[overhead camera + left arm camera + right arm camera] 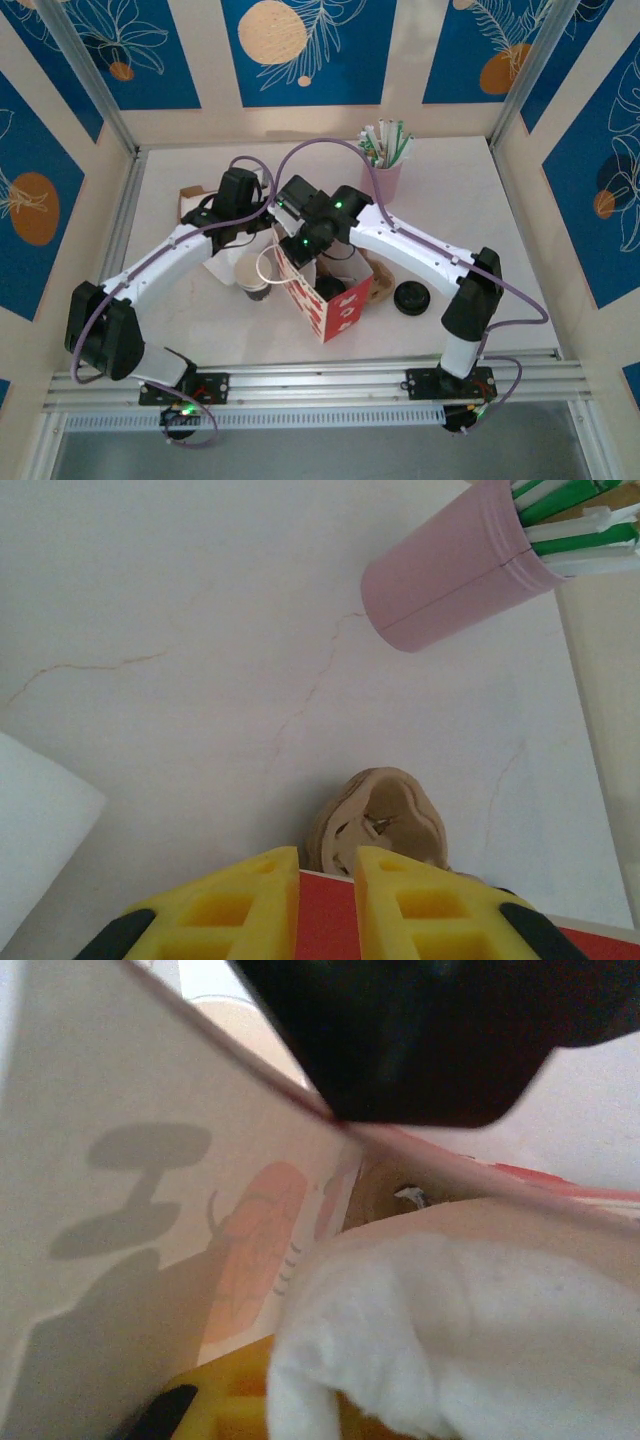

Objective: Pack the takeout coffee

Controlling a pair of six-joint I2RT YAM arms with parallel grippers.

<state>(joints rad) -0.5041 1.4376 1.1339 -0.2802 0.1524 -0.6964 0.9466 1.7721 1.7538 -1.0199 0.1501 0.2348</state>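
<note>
The takeout coffee cup (257, 283) sits on the table just left of the red-and-white paper bag (325, 308). My left gripper (327, 880) is shut on the bag's red top edge (327, 920), which shows between its yellow fingers; from above it (272, 232) is at the bag's far left corner. My right gripper (302, 250) reaches down into the bag's mouth. In its wrist view it (300, 1410) is shut, with a crumpled white napkin (440, 1330) bulging from it inside the bag, whose pale inner wall (120, 1160) stands on the left.
A pink cup of wrapped straws (383, 175) (455, 575) stands at the back. A round black lid (411, 298) lies right of the bag. A brown pulp carrier (385, 820) sits just beyond the left fingers. A white stack (222, 268) lies left of the cup.
</note>
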